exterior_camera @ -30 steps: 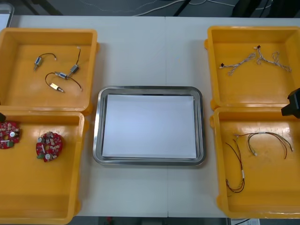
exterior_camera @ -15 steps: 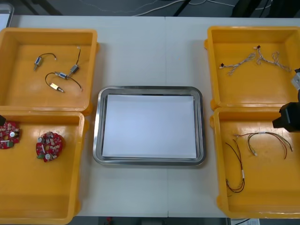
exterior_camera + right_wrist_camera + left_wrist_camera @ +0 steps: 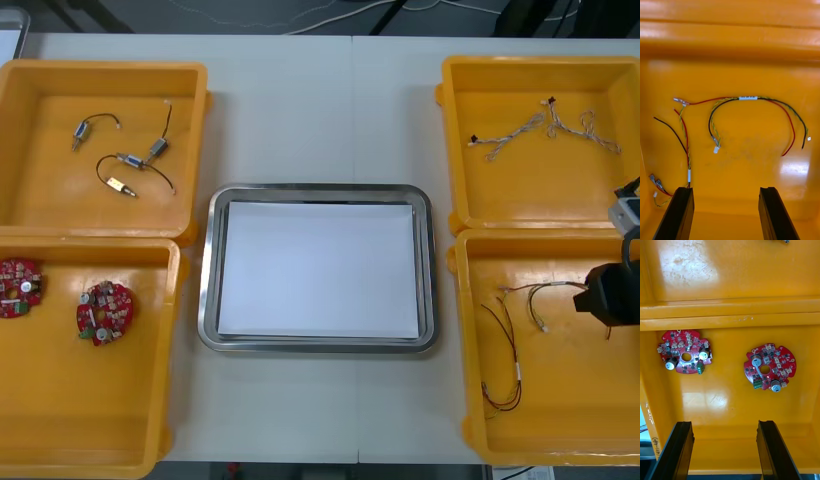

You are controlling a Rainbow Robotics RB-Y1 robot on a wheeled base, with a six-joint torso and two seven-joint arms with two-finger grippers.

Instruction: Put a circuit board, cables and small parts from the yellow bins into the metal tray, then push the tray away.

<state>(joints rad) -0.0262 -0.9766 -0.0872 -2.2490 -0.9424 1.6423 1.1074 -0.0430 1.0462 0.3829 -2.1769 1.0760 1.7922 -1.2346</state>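
Observation:
My right gripper (image 3: 602, 300) hangs over the near right yellow bin (image 3: 470, 400), open, its fingers (image 3: 679, 210) apart with nothing between them. Ahead of the fingers lies a long red, yellow and black cable (image 3: 752, 98), also seen from the front as the cable (image 3: 555, 292). A second red and black cable (image 3: 684, 146) lies beside the left finger. My left gripper (image 3: 726, 450) is open above the near left bin (image 3: 730, 401), short of two round red circuit boards (image 3: 685, 351) (image 3: 769, 366). The metal tray (image 3: 205, 270), white inside, sits between the bins.
The far left bin (image 3: 100, 70) holds several small metal parts (image 3: 122, 160) with short wires. The far right bin (image 3: 540, 62) holds pale twisted cables (image 3: 545, 128). Bin walls rise on both sides of the tray.
My right gripper has come in from the table's right edge, down and leftward over the near right bin. The dark bit of the left arm at the front view's left edge is gone.

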